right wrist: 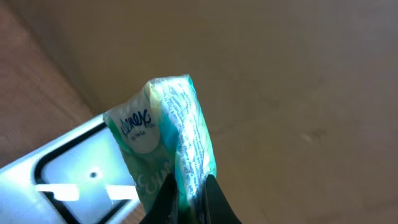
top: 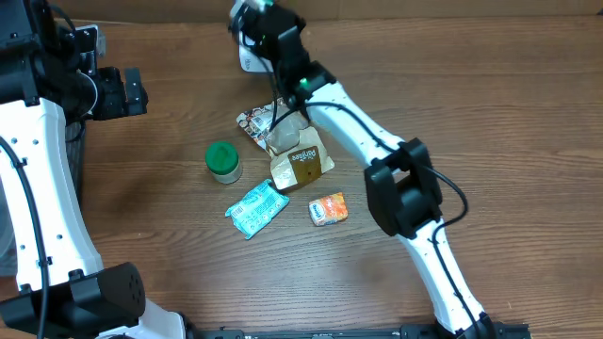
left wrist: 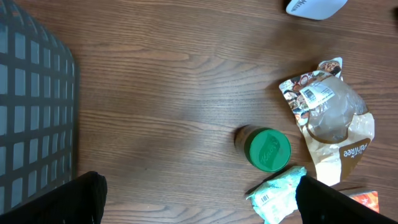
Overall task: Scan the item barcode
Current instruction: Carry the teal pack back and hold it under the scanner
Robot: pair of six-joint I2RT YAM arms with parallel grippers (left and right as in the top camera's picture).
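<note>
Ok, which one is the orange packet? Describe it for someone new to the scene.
On the wooden table, find the cluster of items near the middle. In the overhead view, the orange packet lies at its lower right, beside the teal tissue pack and below the brown pouch. It is the only orange thing there.

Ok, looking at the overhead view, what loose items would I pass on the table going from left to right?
green-lidded jar → teal packet → brown pouch → orange packet
</note>
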